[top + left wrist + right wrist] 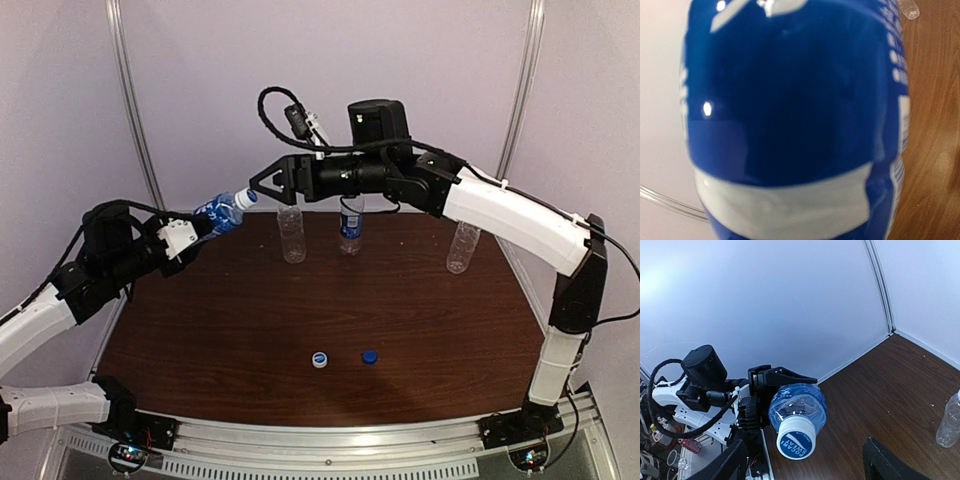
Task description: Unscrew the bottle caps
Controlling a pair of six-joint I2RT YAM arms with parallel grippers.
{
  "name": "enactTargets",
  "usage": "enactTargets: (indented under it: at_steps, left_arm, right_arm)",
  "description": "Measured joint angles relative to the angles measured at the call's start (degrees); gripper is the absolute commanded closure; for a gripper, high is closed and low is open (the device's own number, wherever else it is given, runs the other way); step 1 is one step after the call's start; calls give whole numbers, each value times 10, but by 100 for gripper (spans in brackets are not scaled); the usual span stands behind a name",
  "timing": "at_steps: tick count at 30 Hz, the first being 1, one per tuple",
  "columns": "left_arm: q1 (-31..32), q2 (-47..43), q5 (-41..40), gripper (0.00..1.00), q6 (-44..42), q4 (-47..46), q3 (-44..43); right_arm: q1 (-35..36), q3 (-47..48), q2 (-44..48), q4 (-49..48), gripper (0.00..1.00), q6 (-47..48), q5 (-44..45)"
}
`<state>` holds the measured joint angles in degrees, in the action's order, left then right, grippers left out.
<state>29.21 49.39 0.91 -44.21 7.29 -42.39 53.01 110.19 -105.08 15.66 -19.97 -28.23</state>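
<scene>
bottle [218,214] tilted, cap [246,197] seemingly facing right gripper [256,184]

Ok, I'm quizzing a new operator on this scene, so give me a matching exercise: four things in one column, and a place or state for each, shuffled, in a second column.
Things
1. blue cap
2. held bottle
3. right tool
4. rightmost bottle

Places or states
A. open, raised over the far side of the table
B. standing near the table's right edge
C. lying on the table beside the white cap
D. tilted in the left tool, capped

Pairs: 1-C, 2-D, 3-A, 4-B
</scene>
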Motion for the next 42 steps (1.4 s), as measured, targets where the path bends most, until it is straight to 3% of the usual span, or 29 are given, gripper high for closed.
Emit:
enactTargets:
  at_steps: [4,7,18,22,31,36,42]
  left_arm:
    - [0,0,-31,67,-24,-23,0]
    - [0,1,-44,67,-40,-34,4]
    - [5,12,-74,67,-84,-67,14]
    - [5,12,-76,67,-85,-73,14]
    - [5,12,-76,67,-91,-73,15]
    - [5,12,-77,67,-95,-75,16]
    - [5,10,-58,67,-83,-48,17]
  right_arm:
    - [4,30,-21,23,22,-33,-4]
    - [4,44,-36,30,33,-47,-12]
    - [4,85,-76,58,37,-75,-25]
    - [4,87,-81,69,54,-76,-30]
    - [4,89,-83,72,66,-75,-44]
    - [3,98,-93,71,98,-75,-53]
    - [2,97,-95,85,100,-23,-64]
